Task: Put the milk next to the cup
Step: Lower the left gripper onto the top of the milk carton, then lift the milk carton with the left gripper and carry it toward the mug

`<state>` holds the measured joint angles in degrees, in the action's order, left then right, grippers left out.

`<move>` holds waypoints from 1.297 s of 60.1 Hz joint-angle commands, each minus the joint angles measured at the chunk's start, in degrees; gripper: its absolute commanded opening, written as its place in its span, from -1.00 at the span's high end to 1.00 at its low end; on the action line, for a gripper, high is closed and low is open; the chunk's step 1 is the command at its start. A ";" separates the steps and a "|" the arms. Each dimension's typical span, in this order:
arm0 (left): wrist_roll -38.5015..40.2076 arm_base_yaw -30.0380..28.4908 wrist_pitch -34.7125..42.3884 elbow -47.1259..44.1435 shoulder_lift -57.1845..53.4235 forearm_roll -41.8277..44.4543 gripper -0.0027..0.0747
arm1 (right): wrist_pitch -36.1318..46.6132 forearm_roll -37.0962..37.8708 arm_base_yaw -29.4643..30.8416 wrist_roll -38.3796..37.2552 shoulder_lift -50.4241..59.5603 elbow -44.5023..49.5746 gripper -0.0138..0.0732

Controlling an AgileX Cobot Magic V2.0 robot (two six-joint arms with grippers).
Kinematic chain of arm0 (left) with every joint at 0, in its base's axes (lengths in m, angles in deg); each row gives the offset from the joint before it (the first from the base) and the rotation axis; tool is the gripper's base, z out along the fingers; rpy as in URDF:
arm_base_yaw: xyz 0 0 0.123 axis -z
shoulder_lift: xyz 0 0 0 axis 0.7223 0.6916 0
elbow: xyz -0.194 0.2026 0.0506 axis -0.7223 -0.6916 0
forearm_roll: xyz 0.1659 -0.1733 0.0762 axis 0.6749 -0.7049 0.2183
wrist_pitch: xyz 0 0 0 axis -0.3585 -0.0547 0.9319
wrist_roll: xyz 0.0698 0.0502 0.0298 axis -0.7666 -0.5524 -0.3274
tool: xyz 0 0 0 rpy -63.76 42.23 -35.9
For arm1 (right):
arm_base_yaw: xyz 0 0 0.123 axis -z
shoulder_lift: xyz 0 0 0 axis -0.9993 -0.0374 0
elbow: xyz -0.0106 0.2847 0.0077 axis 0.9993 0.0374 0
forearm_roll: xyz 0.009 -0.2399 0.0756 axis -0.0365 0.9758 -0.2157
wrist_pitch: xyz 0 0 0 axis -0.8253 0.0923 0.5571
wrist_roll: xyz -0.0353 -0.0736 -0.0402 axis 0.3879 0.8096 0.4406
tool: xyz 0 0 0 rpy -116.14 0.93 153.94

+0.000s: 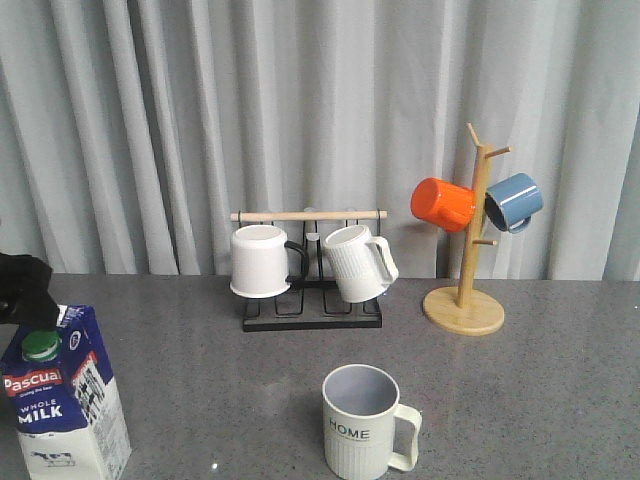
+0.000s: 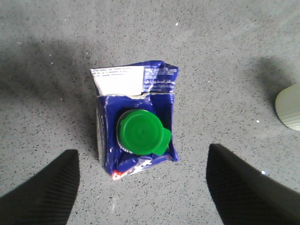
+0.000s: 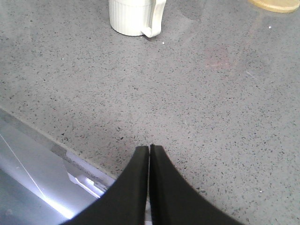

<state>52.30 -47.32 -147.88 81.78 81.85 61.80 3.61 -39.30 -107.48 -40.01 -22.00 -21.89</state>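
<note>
Blue-and-white gable-top milk carton (image 1: 68, 398) upright at lower left, left gripper (image 2: 140, 183) above it, jaws wide, cream ribbed "HOME" mug (image 1: 365, 422) lower centre, right gripper (image 3: 149, 154) jaws closed, empty

We see milk (image 1: 62, 405) front-left on table (image 1: 520, 400), cup (image 1: 366, 422) front-centre to its right, well apart, mug rack (image 1: 310, 270) behind cup, mug tree (image 1: 468, 240) back-right.
</note>
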 commanded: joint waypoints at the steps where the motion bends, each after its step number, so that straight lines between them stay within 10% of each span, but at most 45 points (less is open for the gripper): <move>1: 0.42 0.05 3.89 1.77 -0.40 -2.45 -0.46 | 3.70 0.27 0.14 -0.06 -0.50 -1.47 0.70; 44: -1.01 0.05 1.17 1.77 10.66 -4.06 -0.39 | 3.65 0.21 0.14 -0.06 -0.50 -1.47 0.70; 78: -2.30 0.05 4.03 1.82 10.14 -17.88 0.69 | 3.65 0.10 0.14 -0.06 -0.50 -1.47 0.70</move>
<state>51.17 -47.32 -147.23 81.78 95.05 53.67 3.61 -39.30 -107.48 -40.12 -22.00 -21.79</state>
